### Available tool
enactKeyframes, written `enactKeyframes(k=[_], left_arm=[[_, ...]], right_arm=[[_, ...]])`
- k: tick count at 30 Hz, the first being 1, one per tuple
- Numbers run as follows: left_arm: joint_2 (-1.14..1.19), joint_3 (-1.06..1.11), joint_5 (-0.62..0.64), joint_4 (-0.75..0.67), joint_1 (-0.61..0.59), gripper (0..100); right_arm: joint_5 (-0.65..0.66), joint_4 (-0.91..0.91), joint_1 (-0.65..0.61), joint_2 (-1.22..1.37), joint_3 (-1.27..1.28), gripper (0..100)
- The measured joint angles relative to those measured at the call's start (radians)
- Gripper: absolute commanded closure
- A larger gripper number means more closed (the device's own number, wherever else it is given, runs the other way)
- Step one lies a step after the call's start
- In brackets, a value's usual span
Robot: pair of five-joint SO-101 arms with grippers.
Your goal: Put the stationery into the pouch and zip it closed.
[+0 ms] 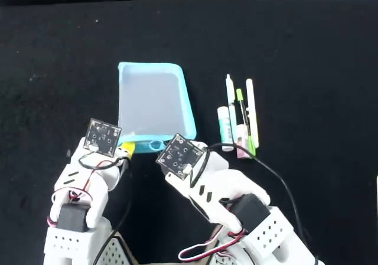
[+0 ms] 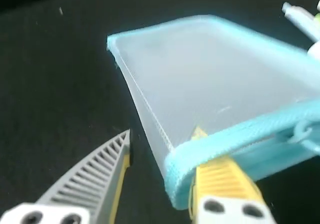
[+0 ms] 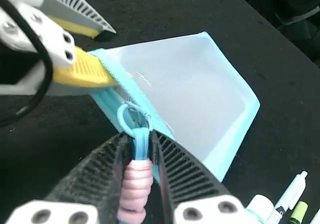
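The translucent light-blue pouch (image 1: 150, 100) lies in mid-table, its zipped edge toward the arms and held up off the cloth. My right gripper (image 3: 137, 136) is shut on the blue zip pull (image 3: 140, 141), seen at the pouch's near edge (image 1: 157, 145). At the pouch's near-left corner, my left gripper (image 2: 161, 134) is open. Its yellow finger (image 2: 220, 179) is tucked under the teal zip edge (image 2: 235, 134), and its grey finger (image 2: 100, 169) is outside, above the cloth. The stationery lies right of the pouch: a white pen (image 1: 230, 97), a green marker (image 1: 242, 114), another white pen (image 1: 252, 108), a glue stick (image 1: 224, 128).
Black cloth (image 1: 59, 70) covers the whole table. A small pink item (image 1: 242, 144) lies at the near end of the pens. A black cable (image 1: 277, 176) runs from the right arm past the stationery. Open cloth lies left of and beyond the pouch.
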Motion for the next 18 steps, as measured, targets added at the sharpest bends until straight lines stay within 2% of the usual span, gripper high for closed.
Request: enactKeyframes(k=[4, 6, 12, 18], left_arm=[[0.000, 0.005, 0.002, -0.017, 0.002, 98], [0.000, 0.003, 0.032, -0.015, 0.003, 95], [0.000, -0.130, 0.146, 0.075, 0.002, 97], [0.002, -0.265, 0.115, 0.083, 0.005, 97]], right_arm=[[0.000, 0.000, 0.000, 0.000, 0.000, 98.8], [0.000, 0.000, 0.000, 0.000, 0.000, 98.8], [-0.002, -0.015, 0.071, -0.002, -0.002, 98.8], [0.000, 0.075, 0.118, -0.002, -0.170, 98.8]])
